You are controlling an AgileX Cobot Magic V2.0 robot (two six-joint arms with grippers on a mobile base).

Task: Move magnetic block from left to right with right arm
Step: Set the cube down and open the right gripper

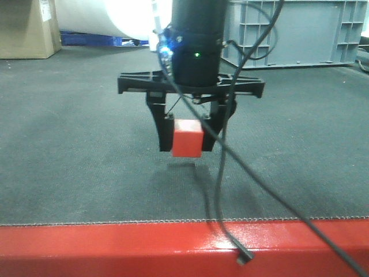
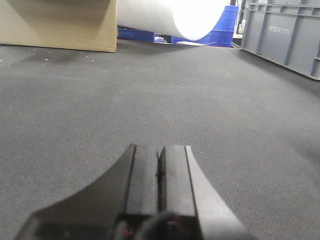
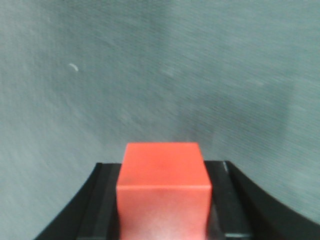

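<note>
one red block mid-frame, clamped between the right gripper fingers, lifted just off the grey mat, left gripper squeezed closed on nothing at bottom center, one cardboard box upper left, one grey crate upper right

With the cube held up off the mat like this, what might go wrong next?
The right gripper holds the magnetic block above the grey mat only at its fingertips, so a quick swing could let it slip and drop. A loose black cable hangs beside the block and might snag or nudge it during travel.
</note>
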